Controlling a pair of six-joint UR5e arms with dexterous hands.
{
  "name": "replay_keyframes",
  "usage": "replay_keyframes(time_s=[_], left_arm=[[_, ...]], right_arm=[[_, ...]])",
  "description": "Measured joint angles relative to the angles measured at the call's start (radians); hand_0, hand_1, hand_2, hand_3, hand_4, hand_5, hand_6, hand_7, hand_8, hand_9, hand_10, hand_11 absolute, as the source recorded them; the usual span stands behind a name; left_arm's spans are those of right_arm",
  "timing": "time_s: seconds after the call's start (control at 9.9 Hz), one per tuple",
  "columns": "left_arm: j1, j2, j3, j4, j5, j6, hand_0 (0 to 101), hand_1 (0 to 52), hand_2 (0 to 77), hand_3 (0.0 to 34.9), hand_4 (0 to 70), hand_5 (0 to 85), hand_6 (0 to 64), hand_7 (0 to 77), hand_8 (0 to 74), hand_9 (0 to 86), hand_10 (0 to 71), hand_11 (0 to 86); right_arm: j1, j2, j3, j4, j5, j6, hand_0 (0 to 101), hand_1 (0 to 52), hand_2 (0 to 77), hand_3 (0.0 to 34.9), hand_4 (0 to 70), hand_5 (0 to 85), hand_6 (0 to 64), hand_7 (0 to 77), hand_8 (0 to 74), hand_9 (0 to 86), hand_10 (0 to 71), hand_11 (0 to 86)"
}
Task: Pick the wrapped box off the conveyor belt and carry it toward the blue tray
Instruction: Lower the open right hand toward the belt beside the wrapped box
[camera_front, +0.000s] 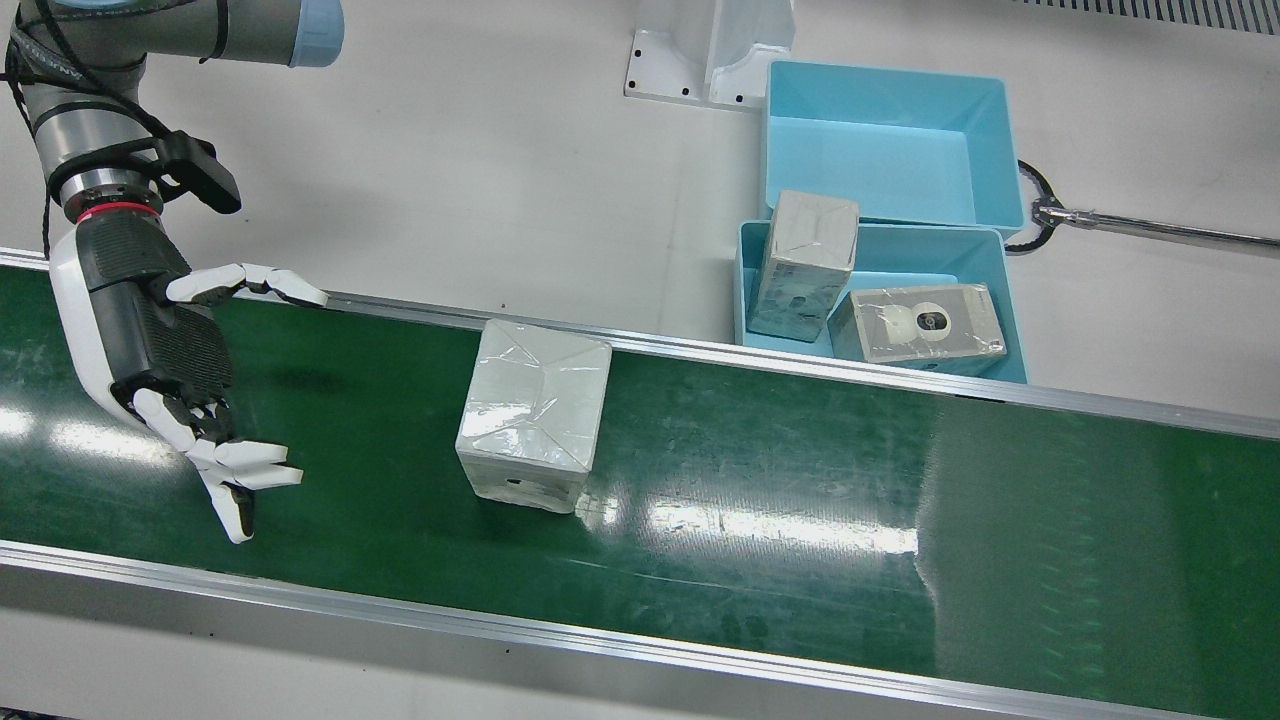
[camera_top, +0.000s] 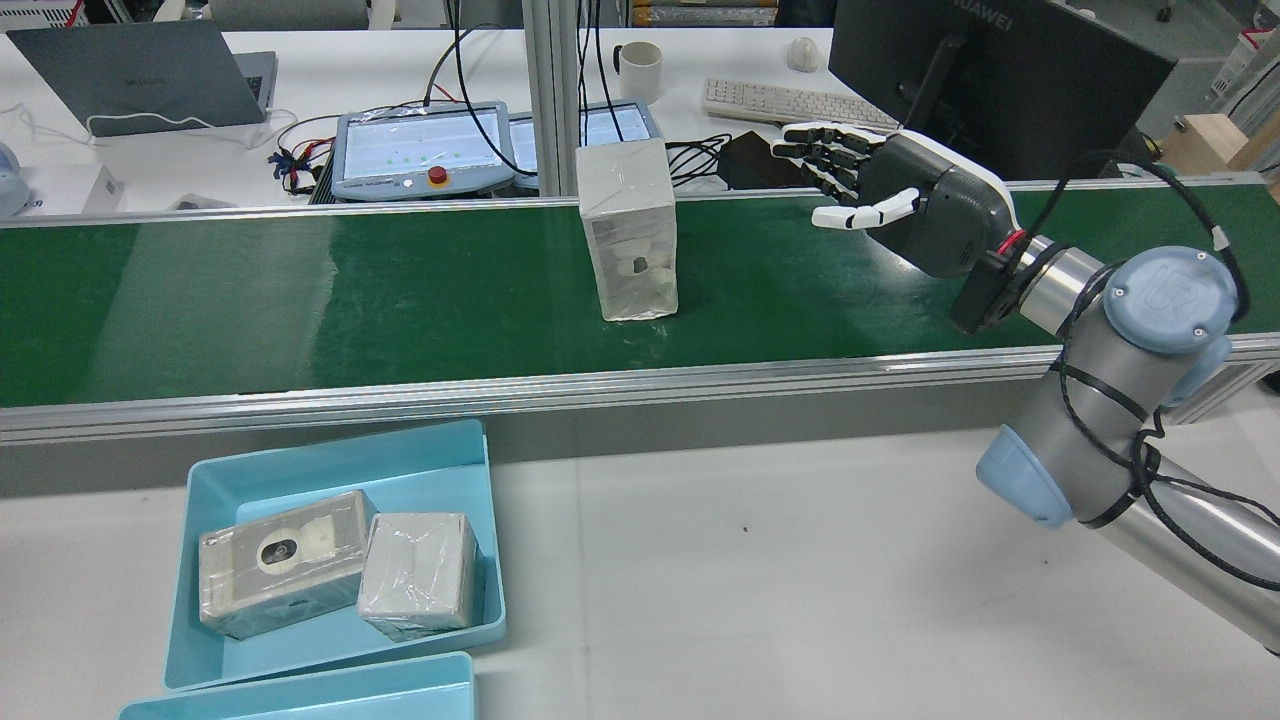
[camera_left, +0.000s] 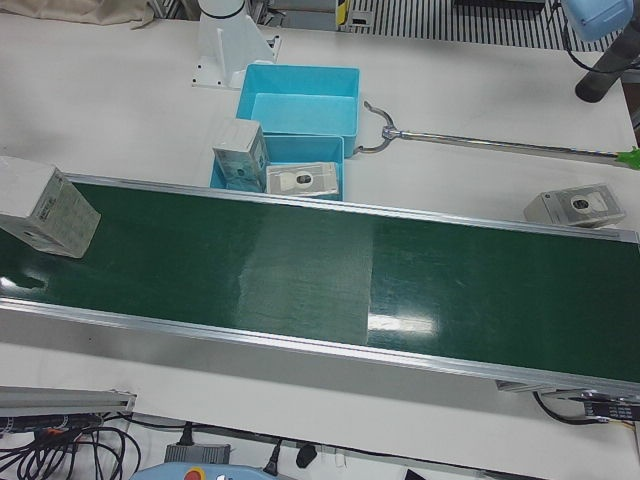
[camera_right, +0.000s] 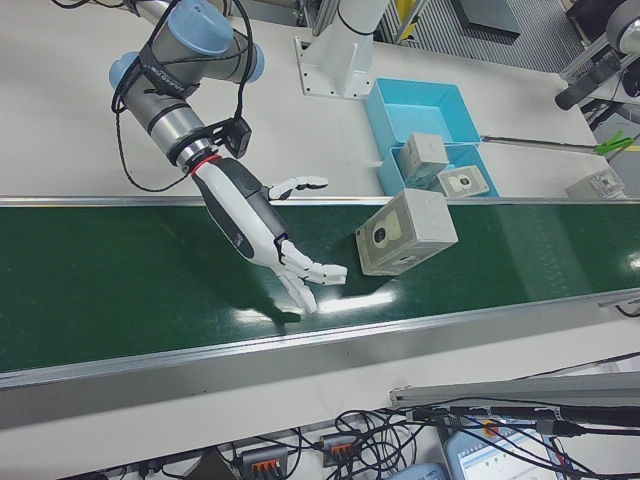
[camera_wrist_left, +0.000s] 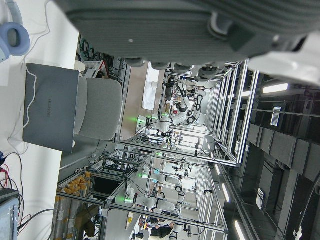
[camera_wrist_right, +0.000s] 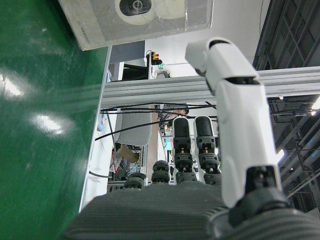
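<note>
Green conveyor belt (camera_front: 760, 480) carries your wrapped box (camera_front: 533, 415) upright, well apart from the open, empty right robot hand (camera_front: 165, 360), which faces it along the belt; blue tray (camera_front: 985, 350) lies beyond.

right arm (camera_top: 1120, 420): silver-grey tubes, pale blue joint caps, black cables tied alongside, red ring at the wrist. right hand (camera_front: 165, 345): dark ribbed grey palm, white shell, white fingers (camera_front: 240, 465) with black pads (left hand's underside likewise dark grey).
</note>
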Motion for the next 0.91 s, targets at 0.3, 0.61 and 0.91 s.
replay_keyframes(time_s=[0.3, 0.61, 0.91], left_arm=[[0.0, 0.0, 0.0, 0.0, 0.0, 0.0, 0, 0.0, 1.1, 0.0, 0.0, 1.1, 0.0, 0.5, 0.5, 0.0, 0.5, 0.0], [0.0, 0.0, 0.0, 0.0, 0.0, 0.0, 0, 0.0, 1.1, 0.0, 0.0, 0.5, 0.0, 0.5, 0.5, 0.0, 0.5, 0.0], [0.0, 0.0, 0.0, 0.0, 0.0, 0.0, 0, 0.0, 1.1, 0.0, 0.0, 1.1, 0.0, 0.5, 0.5, 0.0, 0.5, 0.0]], right_arm=[[-0.001, -0.001, 0.0, -0.001, 0.0, 0.001, 50, 17.5, 14.2, 13.6, 4.4, 15.8, 0.0, 15.8, 0.0, 2.2, 0.0, 1.6], [-0.002, -0.002, -0.001, -0.002, 0.0, -0.001, 50, 17.5, 14.7, 12.6, 4.4, 15.8, 0.0, 15.8, 0.0, 2.2, 0.0, 1.6], [-0.006, -0.001, -0.001, -0.002, 0.0, -0.007, 50, 17.5, 15.8, 6.9, 7.6, 17.5, 1.6, 15.8, 0.0, 2.2, 0.0, 1.6]])
